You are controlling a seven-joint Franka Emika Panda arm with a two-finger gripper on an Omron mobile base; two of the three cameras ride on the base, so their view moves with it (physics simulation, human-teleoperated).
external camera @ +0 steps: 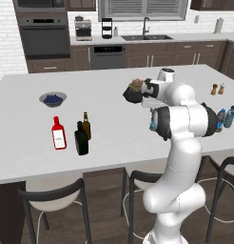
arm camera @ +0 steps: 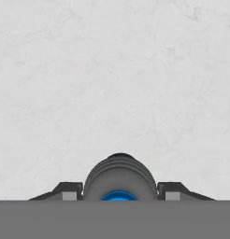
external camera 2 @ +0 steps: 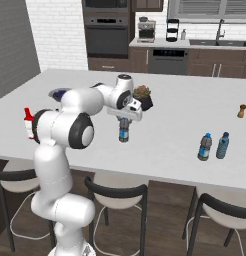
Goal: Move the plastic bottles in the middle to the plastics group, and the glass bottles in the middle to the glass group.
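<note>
My gripper (external camera 2: pixel 124 121) points straight down over the middle of the counter, shut on the top of a plastic bottle (external camera 2: pixel 124 132) with a blue label. From the hand view the bottle (arm camera: pixel 119 177) sits between my two fingertips (arm camera: pixel 65 192). In the left base view my arm hides most of this bottle (external camera: pixel 153 125). The plastics group (external camera 2: pixel 214 146), two such bottles, stands at the right, also seen in the left base view (external camera: pixel 226 118). At the left stand the red bottle (external camera: pixel 58 133) and slim brown bottle (external camera: pixel 86 125) of the glass group, with the black glass bottle (external camera: pixel 81 139) beside them.
A light grey bowl of dark berries (external camera: pixel 53 98) lies at the far left. A potted plant (external camera 2: pixel 143 96) stands just behind my hand. Two small shakers (external camera: pixel 217 89) stand at the far right. Stools (external camera 2: pixel 117 192) line the counter's near edge.
</note>
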